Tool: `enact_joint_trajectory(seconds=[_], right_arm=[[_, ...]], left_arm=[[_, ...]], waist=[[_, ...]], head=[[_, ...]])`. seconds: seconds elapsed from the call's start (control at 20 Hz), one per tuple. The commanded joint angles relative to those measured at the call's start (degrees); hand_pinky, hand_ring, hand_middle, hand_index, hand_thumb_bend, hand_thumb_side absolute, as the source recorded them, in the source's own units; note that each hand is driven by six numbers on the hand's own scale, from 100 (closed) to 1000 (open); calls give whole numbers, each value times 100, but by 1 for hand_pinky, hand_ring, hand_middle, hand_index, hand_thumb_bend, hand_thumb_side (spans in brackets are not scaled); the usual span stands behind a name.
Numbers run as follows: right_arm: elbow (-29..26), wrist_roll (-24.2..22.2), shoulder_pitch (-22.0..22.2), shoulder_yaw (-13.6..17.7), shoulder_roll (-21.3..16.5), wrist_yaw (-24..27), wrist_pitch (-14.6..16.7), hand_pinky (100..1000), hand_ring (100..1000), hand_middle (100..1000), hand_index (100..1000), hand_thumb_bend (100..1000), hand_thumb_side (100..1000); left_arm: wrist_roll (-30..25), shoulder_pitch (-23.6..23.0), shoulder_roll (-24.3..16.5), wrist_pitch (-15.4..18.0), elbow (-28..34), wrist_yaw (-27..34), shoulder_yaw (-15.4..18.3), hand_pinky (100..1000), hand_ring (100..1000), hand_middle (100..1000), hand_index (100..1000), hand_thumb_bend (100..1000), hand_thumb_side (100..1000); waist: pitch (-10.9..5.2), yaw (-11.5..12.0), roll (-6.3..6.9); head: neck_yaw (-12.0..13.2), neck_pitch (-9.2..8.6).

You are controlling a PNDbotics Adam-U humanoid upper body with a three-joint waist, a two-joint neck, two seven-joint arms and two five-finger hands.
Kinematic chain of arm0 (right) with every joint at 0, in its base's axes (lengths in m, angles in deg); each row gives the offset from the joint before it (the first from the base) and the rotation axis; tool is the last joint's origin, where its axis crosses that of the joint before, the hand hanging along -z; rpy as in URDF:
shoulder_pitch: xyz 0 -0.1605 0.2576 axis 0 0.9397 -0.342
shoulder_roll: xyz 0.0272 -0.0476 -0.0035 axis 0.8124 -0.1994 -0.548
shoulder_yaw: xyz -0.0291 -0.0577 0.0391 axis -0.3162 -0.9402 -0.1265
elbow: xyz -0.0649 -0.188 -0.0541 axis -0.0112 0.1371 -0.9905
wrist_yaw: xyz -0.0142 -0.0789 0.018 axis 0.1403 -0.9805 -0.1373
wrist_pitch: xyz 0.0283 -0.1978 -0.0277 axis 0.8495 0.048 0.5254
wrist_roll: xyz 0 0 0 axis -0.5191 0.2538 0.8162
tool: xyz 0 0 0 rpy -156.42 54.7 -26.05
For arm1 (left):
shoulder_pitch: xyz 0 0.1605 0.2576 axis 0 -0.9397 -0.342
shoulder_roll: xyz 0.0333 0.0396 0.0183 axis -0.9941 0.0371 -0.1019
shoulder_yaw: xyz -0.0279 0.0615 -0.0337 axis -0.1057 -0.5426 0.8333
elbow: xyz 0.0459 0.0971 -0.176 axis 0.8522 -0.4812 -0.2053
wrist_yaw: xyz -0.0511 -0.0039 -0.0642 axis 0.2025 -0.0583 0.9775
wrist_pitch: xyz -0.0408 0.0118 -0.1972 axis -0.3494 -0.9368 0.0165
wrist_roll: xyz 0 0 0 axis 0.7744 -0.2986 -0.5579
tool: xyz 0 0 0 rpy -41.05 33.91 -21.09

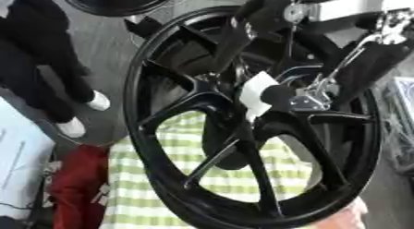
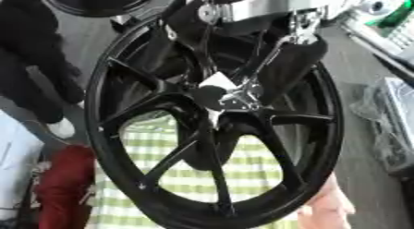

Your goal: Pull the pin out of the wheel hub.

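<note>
A large black spoked wheel (image 1: 161, 168) stands tilted and fills both views. At its hub sits a pin (image 2: 209, 95) with a white block-like head. My right arm comes down from the upper right, and the silver fingers of my right hand (image 1: 311, 98) are curled against the pin at the hub. A second black arm part (image 1: 230, 41), probably my left, lies over the wheel's upper spokes; its hand is hidden among the dark spokes. A person's bare hand (image 2: 327, 206) touches the rim at the lower right.
A green-and-white checked cloth (image 1: 234, 177) lies under the wheel, with a red cloth (image 1: 77, 182) to its left. A person's dark legs and white shoes (image 1: 73, 126) stand at the left. Another wheel (image 1: 113, 4) shows at the top. Clear plastic bags (image 2: 396, 131) lie at the right.
</note>
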Motion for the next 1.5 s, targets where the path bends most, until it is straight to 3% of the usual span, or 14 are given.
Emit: enact_joint_trajectory(seconds=[0.05, 0.45, 0.75, 1.5], right_arm=[[-61, -30, -13, 67, -85, -203, 71, 921, 861, 756, 836, 357, 180], [-61, 148, 289, 7, -78, -613, 21, 924, 861, 752, 827, 386, 176], [-61, 471, 360, 4, 18, -949, -29, 921, 851, 742, 833, 429, 106], [-61, 560, 690, -79, 20, -1458, -277, 915, 840, 732, 837, 406, 181]], left_arm=[[6, 21, -138, 1, 56, 10, 43, 535, 765, 763, 721, 162, 800], [10, 35, -113, -3, 50, 20, 45, 535, 766, 764, 721, 161, 807], [6, 37, -90, -11, 44, 22, 40, 535, 766, 764, 720, 154, 813], [9, 41, -54, -18, 38, 22, 48, 536, 767, 766, 718, 156, 818]], waist=[[-104, 7, 24], [-44, 56, 2], [-10, 61, -7], [66, 110, -32]], head=[[-8, -46], [-39, -75], [-40, -86], [-33, -147]])
